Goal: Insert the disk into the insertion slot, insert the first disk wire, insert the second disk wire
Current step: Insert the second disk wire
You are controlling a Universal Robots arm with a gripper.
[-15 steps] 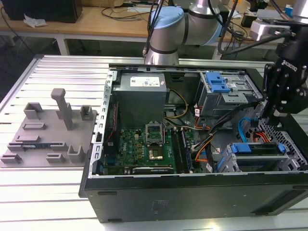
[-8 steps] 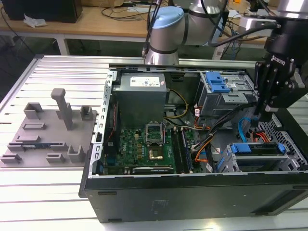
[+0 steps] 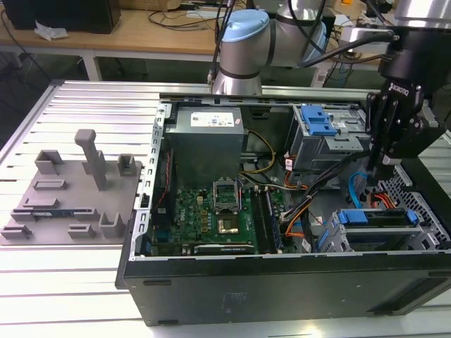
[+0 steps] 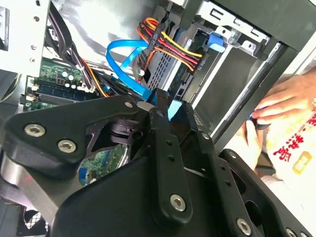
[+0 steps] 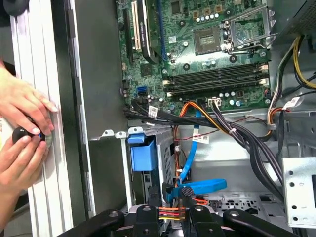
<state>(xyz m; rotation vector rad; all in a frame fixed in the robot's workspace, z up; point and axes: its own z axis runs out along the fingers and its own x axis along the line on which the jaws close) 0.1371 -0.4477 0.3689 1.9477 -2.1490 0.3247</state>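
"ROBOTIQ" on the gripper; white label [image 3: 211,121] on power supply [image 3: 206,144], red-printed shirt [image 4: 291,143]

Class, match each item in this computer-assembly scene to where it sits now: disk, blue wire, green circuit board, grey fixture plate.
Items:
1. disk
2. blue wire
3. green circuit board
4. grey fixture plate

Places:
A. on the table, outside the case
B. pinched in the hand
C. seated in the insertion slot
D. flat on the case floor

Pairs: 1-C, 2-B, 3-D, 4-A
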